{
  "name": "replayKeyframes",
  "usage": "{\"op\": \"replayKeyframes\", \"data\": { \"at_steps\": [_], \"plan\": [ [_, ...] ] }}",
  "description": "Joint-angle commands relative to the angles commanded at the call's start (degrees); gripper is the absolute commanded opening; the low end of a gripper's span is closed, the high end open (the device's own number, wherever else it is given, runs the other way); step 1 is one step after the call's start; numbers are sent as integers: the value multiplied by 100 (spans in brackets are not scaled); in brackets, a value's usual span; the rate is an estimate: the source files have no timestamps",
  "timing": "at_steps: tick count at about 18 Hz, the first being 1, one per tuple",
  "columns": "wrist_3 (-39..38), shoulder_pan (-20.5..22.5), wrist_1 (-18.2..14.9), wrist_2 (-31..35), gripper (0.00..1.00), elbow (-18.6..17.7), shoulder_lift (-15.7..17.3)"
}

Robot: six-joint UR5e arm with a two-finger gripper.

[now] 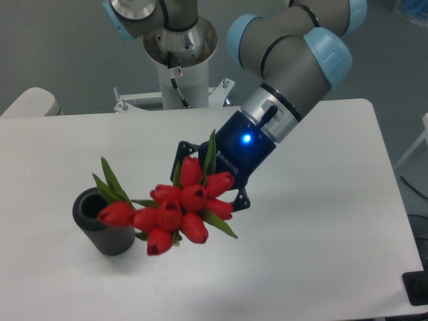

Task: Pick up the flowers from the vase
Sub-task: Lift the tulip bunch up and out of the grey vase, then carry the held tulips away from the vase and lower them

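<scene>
Red tulip flowers (pixel 175 210) hang clear of the dark ribbed vase (pixel 101 230), just right of its rim, their buds spread above the white table (pixel 314 221). Behind the bunch, the black gripper (pixel 208 175) reaches in from the right, fingers closed around the hidden stems, a blue light glowing on its body.
</scene>
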Motion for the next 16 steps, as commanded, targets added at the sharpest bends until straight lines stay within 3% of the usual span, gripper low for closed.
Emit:
{"op": "replayKeyframes", "data": {
  "at_steps": [3,5,8,10,13,16],
  "plan": [
    [87,0,-53,729,4,-140,-53],
    [638,-18,-88,1309,4,-333,-53],
    [932,-35,-447,2030,3,-448,-44],
    [958,-35,-623,2312,3,-396,-70],
    [1036,9,-650,2392,3,-404,-184],
    [1291,17,-738,2874,3,-387,-264]
  ]
}}
